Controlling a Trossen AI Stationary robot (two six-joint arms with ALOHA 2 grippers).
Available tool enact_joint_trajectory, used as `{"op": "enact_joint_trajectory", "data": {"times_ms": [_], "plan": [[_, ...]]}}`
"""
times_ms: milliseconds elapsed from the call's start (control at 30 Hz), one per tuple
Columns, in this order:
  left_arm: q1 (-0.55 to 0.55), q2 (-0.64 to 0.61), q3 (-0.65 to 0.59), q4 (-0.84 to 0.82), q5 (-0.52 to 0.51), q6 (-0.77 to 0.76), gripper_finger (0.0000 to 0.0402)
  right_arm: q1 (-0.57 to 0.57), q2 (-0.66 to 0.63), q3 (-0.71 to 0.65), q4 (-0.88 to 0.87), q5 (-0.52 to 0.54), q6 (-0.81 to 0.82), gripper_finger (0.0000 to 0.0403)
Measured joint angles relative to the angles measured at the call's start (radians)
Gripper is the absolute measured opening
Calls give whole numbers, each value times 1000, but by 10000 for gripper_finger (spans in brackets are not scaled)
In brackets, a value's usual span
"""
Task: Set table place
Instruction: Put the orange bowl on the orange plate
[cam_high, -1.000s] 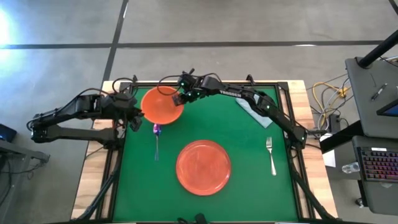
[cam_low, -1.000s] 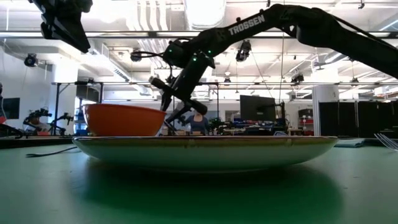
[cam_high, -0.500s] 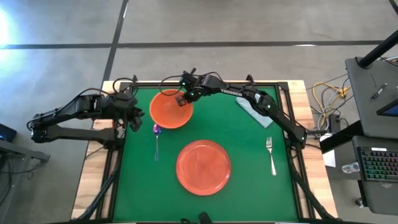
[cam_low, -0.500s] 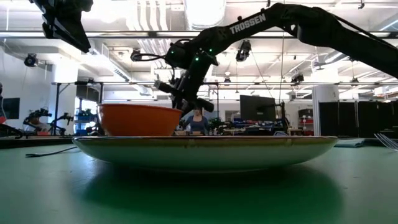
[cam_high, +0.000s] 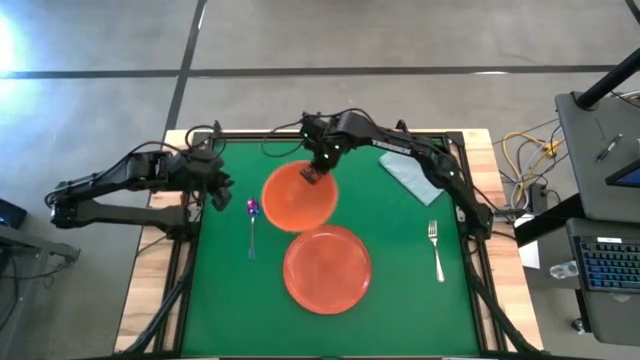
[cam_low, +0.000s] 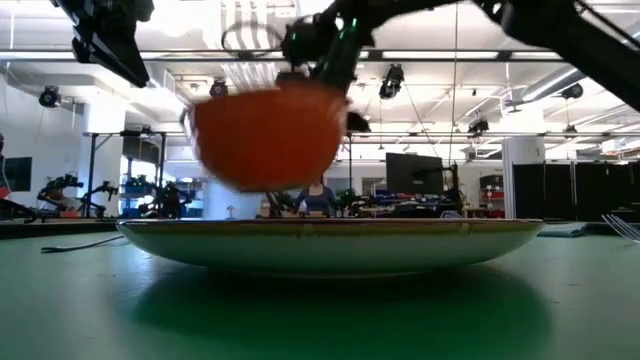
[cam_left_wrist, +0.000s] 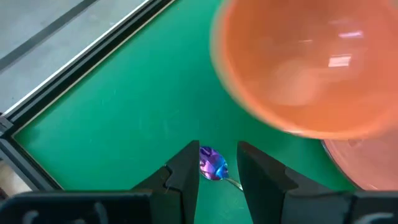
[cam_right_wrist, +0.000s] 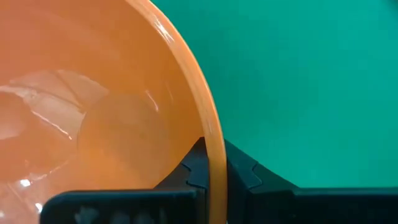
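The orange bowl (cam_high: 298, 197) hangs in the air above the green table (cam_high: 400, 300), just beyond the flat orange plate (cam_high: 327, 268). My right gripper (cam_high: 315, 173) is shut on its rim. In the low view the bowl (cam_low: 265, 135) shows clear above the plate (cam_low: 330, 245). The spoon (cam_high: 251, 218) lies left of the plate, purple end (cam_left_wrist: 212, 163) toward the far edge. My left gripper (cam_left_wrist: 217, 167) stands open above that end, a finger on either side, apart from it. The silver fork (cam_high: 435, 250) lies right of the plate. My right gripper pinches the bowl's rim (cam_right_wrist: 214, 163) at its far right part. One finger (cam_right_wrist: 195, 163) is inside the bowl and one (cam_right_wrist: 241, 169) is outside. The fingers come from above, pointing down. The bowl is lifted clear of the table, its opening up.
A pale blue-green folded cloth (cam_high: 408, 172) lies at the far right of the table. Black rails and a light wood border frame the green top. Cables and a desk with a keyboard (cam_high: 610, 270) stand beyond the right edge.
My right gripper has shut on the bowl's rim. It first slid the bowl along the table toward the right edge. Then it lifted the bowl clear and carried it toward the near edge and the plate.
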Motion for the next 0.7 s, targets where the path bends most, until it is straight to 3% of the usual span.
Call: {"op": "enact_joint_trajectory", "data": {"times_ms": [133, 233, 433, 600, 700], "plan": [[0, 22, 0, 0, 0, -1, 93, 58, -63, -13, -154, -36, -126, 12], [0, 35, 0, -1, 1, -2, 93, 111, -111, -79, -155, -50, -197, 12], [-1, 54, 0, -1, 3, -4, 93, 183, -257, -362, 131, -145, -208, 12], [-1, 59, 0, 10, 5, -5, 93, 184, -387, -616, 359, -116, -103, 12], [-1, 64, 0, 38, 5, -4, 93, 182, -451, -734, 408, -94, -52, 12]]}}
